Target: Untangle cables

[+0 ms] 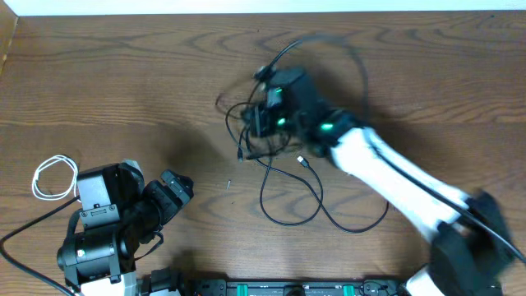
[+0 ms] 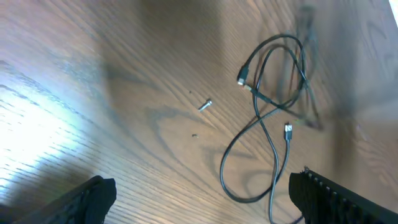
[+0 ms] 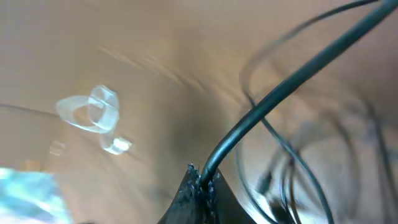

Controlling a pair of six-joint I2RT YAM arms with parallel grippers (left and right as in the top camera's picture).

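1. The right gripper (image 3: 202, 183) was clenched on a black cable (image 3: 280, 87) over the tangle of black cables (image 2: 256, 94) at mid-table.
2. The white cable (image 1: 53, 177) lay coiled well apart, beside the left arm (image 1: 99, 222). The left gripper (image 2: 199, 193) hung with fingers spread wide, holding nothing.
3. A small silver piece (image 2: 205, 104) lay on the wooden table (image 1: 123, 82).

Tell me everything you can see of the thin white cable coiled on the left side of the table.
The thin white cable lies flat on the brown wooden table, wound into a small loose coil of a few overlapping loops. It looks like smooth plastic cord. It sits far left, apart from the black cables, beside the left arm; whether they touch cannot be told. Its plugs cannot be made out. Nothing grips it.
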